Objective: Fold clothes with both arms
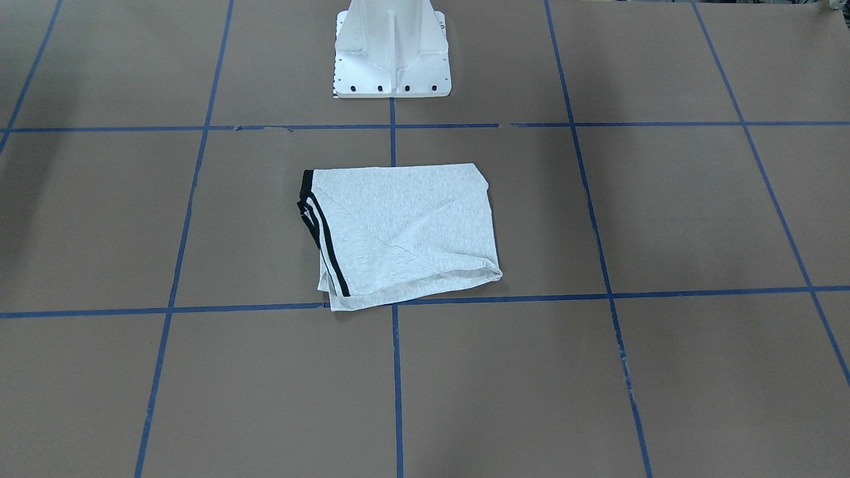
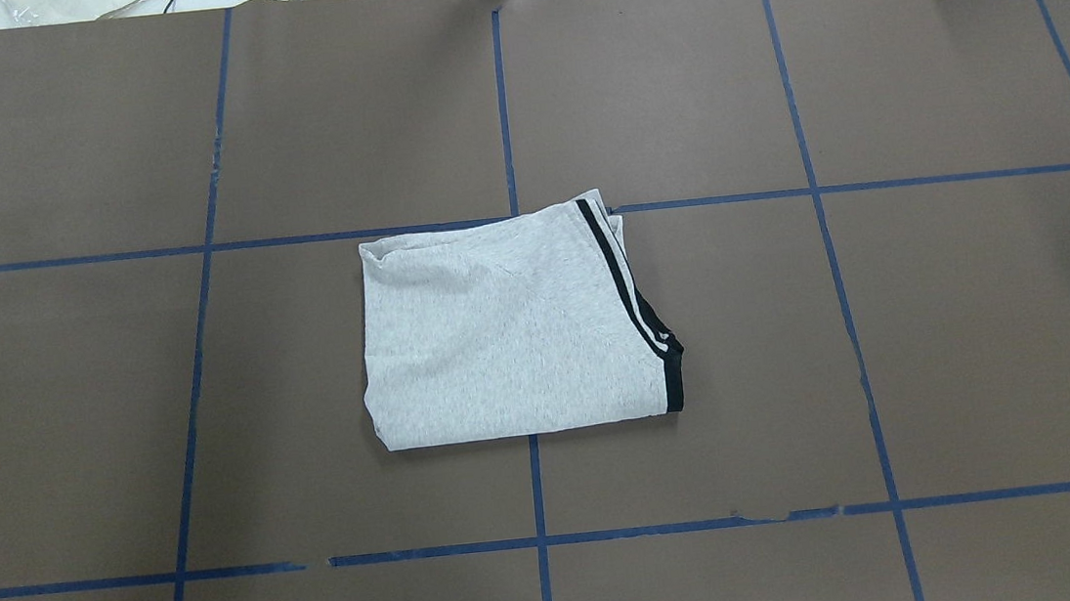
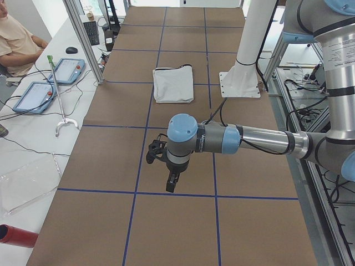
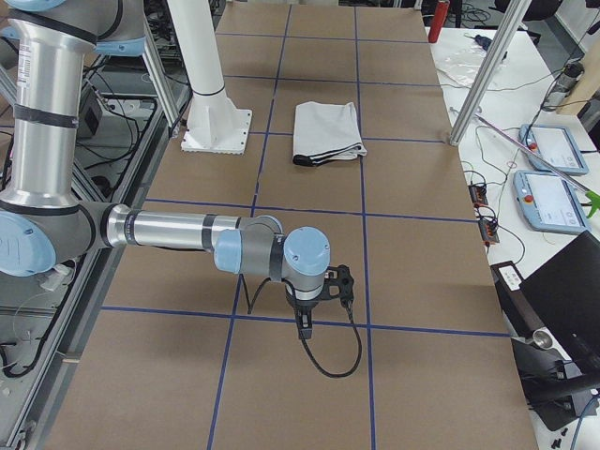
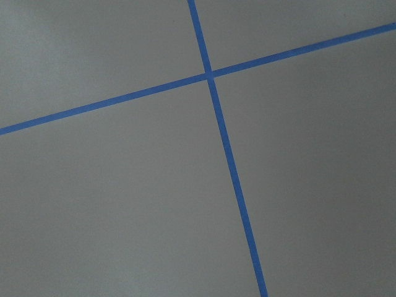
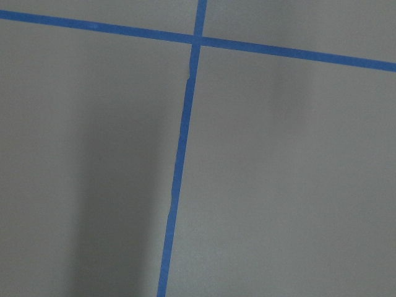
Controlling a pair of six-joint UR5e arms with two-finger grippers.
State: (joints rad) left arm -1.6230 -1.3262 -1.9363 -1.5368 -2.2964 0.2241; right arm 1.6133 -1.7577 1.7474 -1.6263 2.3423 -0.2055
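The grey T-shirt (image 1: 405, 229) lies folded into a rough rectangle on the brown table, just in front of the robot's base. Its black double stripes (image 2: 628, 296) run along the edge on the robot's right. It also shows small in the side views (image 3: 173, 84) (image 4: 326, 131). My left gripper (image 3: 172, 183) hangs over bare table far out to the left, away from the shirt. My right gripper (image 4: 303, 323) hangs likewise far to the right. Both show only in side views, so I cannot tell whether they are open or shut. Both wrist views show only table and blue tape.
Blue tape lines (image 2: 501, 107) grid the brown table. The white pedestal base (image 1: 392, 56) stands behind the shirt. A person (image 3: 14, 41) sits at a side bench with teach pendants (image 3: 33, 94). More pendants (image 4: 548, 173) and a laptop (image 4: 567, 300) lie past the far edge.
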